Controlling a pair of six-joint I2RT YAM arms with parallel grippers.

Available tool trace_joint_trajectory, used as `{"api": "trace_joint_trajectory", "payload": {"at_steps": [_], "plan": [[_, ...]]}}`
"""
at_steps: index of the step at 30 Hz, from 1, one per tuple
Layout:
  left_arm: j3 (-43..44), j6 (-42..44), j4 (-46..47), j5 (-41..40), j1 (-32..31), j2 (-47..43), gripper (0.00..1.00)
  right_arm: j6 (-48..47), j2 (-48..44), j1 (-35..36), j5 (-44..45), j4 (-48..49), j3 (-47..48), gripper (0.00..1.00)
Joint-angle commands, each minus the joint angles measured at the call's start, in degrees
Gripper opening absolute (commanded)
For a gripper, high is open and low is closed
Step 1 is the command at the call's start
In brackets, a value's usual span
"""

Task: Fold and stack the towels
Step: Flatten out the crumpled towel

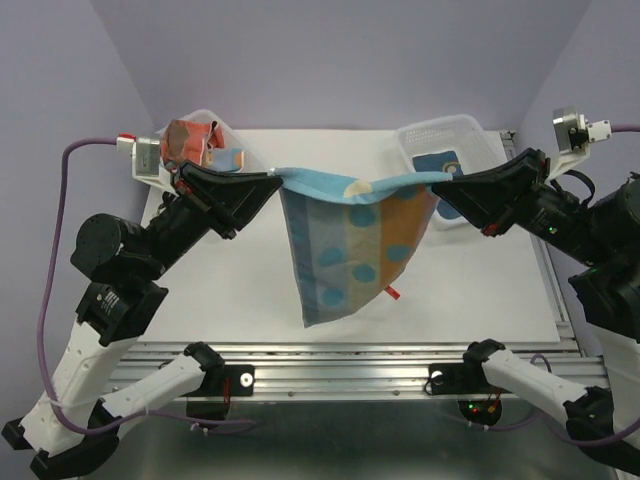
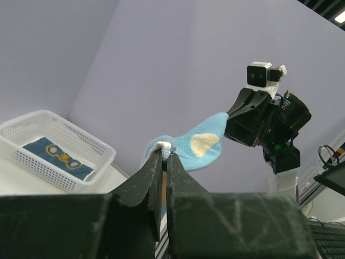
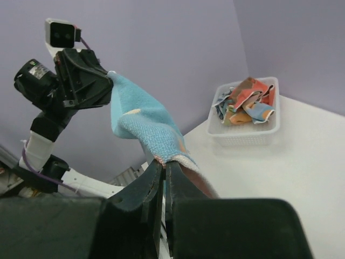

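The left gripper [image 1: 274, 178] was clenched on one top corner of the blue-and-orange dotted towel [image 1: 345, 250]. The right gripper [image 1: 441, 182] was clenched on the other top corner. Each wrist view showed its jaws pinched on a small bunch of hem.

Between the two grips the top edge sagged a little above the table [image 1: 500, 300]. The rest of the towel hung down toward the near side. It was skewed, tapering to a low point on the left, with a red tag [image 1: 393, 293] at its right edge. Whether that low point touched the table could not be told.

Further out, the far-left basket [image 1: 222, 122] held crumpled towels [image 1: 190, 140]. The far-right basket [image 1: 440, 126] held a folded dark blue towel [image 1: 441, 163].

The step in hand looked like spreading the towel out for its first fold. To do it well, the grippers should probably draw apart until the top edge ran straight and keep level with each other. They should then lower it so the hanging edge met the table first, and carry the held edge away from that edge so the cloth lay flat. Slow moves would suit such small grips. The open middle of the table, well clear of both baskets, seemed the best place.
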Motion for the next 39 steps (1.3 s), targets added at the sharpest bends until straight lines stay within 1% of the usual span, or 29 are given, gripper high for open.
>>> {"api": "trace_joint_trajectory", "payload": {"at_steps": [1,3,4,7,8,9,10,12,13,16,17,18,19,20,21,22,23,25,26,28,29,30,31,34,36,38,39], "plan": [[0.0,-0.6,0.9,-0.3,-0.3,-0.4,0.00,1.7,-1.1,-0.2,1.5,0.6,-1.3,0.01],[-1.3,-0.3,0.7,-3.7,-0.3,-0.7,0.00,1.7,-1.6,-0.3,4.9,0.6,-3.6,0.01],[-2.7,-0.1,0.4,-5.2,-0.3,-0.8,0.00,1.8,-1.7,-0.4,8.6,0.7,-6.2,0.01],[-6.1,0.5,0.3,-11.9,-0.3,0.6,0.00,1.4,-0.8,-0.2,15.4,2.3,-10.5,0.01],[-6.9,0.5,0.2,-15.5,-0.2,2.5,0.00,1.1,-0.1,-0.3,17.0,3.0,-11.4,0.01],[-7.5,0.8,-0.1,-16.5,-0.2,3.8,0.00,0.6,0.6,-0.3,18.4,3.6,-12.3,0.01],[-7.9,1.0,-0.4,-19.6,-0.1,5.3,0.00,0.2,2.6,-0.2,22.8,4.5,-13.1,0.01],[-8.0,1.6,-0.5,-22.8,0.6,10.4,0.00,-0.1,5.0,-0.3,26.9,5.6,-15.4,0.01],[-8.0,1.8,-0.5,-23.5,2.0,12.1,0.00,-0.7,8.0,-0.3,31.3,7.1,-16.1,0.01],[-7.0,2.2,1.1,-21.5,6.1,19.4,0.00,-2.3,13.3,-0.4,36.8,10.0,-17.7,0.01],[-6.2,2.2,1.8,-20.0,7.7,21.4,0.00,-3.4,17.0,-0.5,37.4,11.9,-17.6,0.01],[-5.5,2.1,2.4,-17.4,11.2,25.9,0.00,-3.9,18.7,-0.8,37.6,12.8,-17.5,0.01],[-4.1,2.7,3.9,-15.6,12.6,28.2,0.00,-4.5,20.3,-1.1,38.1,14.5,-16.7,0.01],[-3.3,3.1,4.9,-14.2,14.0,33.1,0.00,-4.8,24.2,-2.1,38.4,15.2,-16.1,0.01],[-2.2,3.9,5.8,-12.4,15.6,35.7,0.00,-4.9,25.9,-2.8,38.5,15.7,-15.4,0.01],[-0.9,4.7,6.9,-11.6,16.3,38.3,0.00,-4.9,28.2,-3.6,38.5,16.2,-13.8,0.01],[2.6,6.2,6.9,-10.9,16.7,43.6,0.00,-5.1,32.3,-5.5,37.7,17.2,-13.0,0.01],[6.3,7.2,6.8,-9.6,18.0,48.5,0.00,-5.5,36.8,-7.0,35.4,18.9,-11.6,0.01],[9.6,7.9,6.9,-9.4,18.2,52.7,0.00,-6.4,38.7,-8.0,34.7,20.3,-9.9,0.01],[14.4,8.1,6.5,-9.8,19.2,56.6,0.00,-7.8,44.7,-8.7,33.2,22.7,-8.4,0.01],[15.8,8.4,6.5,-9.8,19.5,60.0,0.00,-8.7,46.9,-9.3,32.8,23.1,-6.6,0.01],[17.0,8.5,6.4,-9.3,19.7,61.6,0.00,-9.3,50.1,-9.5,32.5,23.1,-5.1,0.01],[19.4,8.7,6.2,-9.2,20.2,63.1,0.00,-9.6,51.9,-9.7,32.5,22.7,-4.0,0.01],[22.2,8.8,5.8,-8.5,20.6,67.8,0.00,-9.6,57.3,-10.4,32.4,20.8,0.5,0.01],[22.2,9.1,5.7,-8.5,20.6,68.2,0.00,-9.4,59.3,-10.9,32.3,19.4,3.0,0.01],[20.7,9.2,6.0,-8.2,20.6,67.9,0.00,-8.0,61.3,-11.4,31.8,15.4,4.4,0.01],[20.6,9.2,6.3,-8.0,20.6,67.5,0.00,-8.0,61.3,-11.5,31.8,15.4,4.6,0.01]]}}
